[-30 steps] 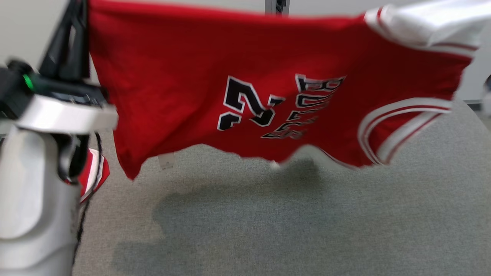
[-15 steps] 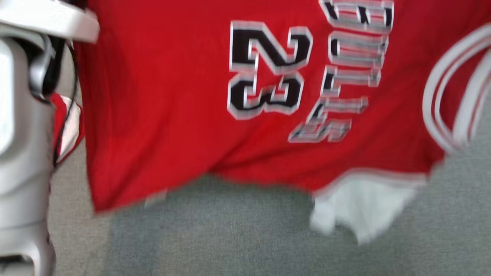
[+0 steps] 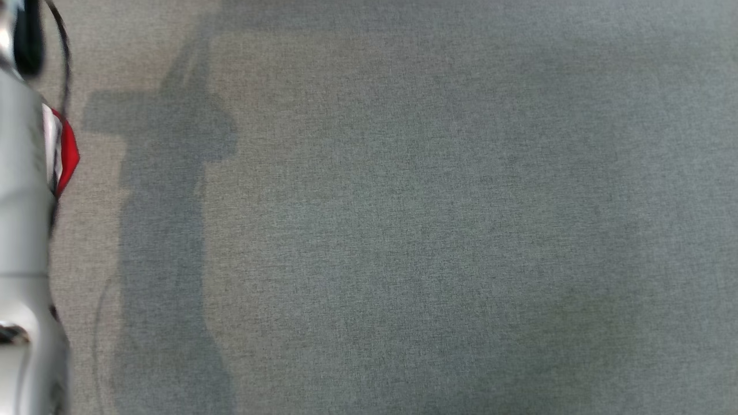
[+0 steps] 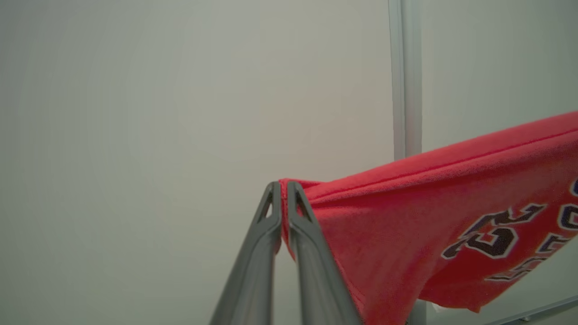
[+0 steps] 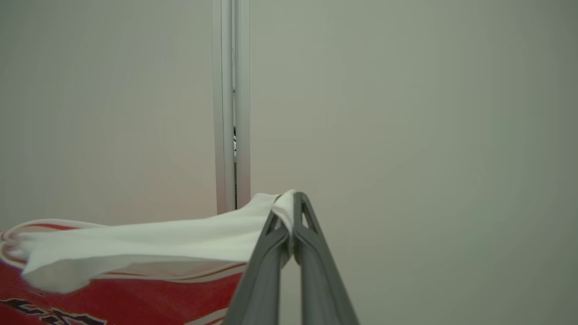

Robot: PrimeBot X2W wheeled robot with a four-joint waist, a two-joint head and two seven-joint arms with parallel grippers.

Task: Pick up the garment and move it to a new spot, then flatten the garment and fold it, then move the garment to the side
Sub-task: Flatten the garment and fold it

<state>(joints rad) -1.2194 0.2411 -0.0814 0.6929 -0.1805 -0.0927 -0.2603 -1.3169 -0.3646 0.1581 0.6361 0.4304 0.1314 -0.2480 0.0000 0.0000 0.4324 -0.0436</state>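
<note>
Left wrist view: left hand [image 4: 284, 192] pinched shut on a corner of the red jersey [image 4: 406, 216], cloth stretching to that view's right | right wrist view: right hand [image 5: 292, 205] clamped shut on its white part, cloth trailing to that view's left | head view: grey desk [image 3: 403, 230], red-and-white cloth scrap [image 3: 66, 151] beside pale forearm [image 3: 23, 230].

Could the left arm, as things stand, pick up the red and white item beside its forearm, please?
Probably not: the left gripper has its jaws shut on a corner of the red jersey, so it is not free. The red and white item is also partly hidden behind the pale forearm.
</note>
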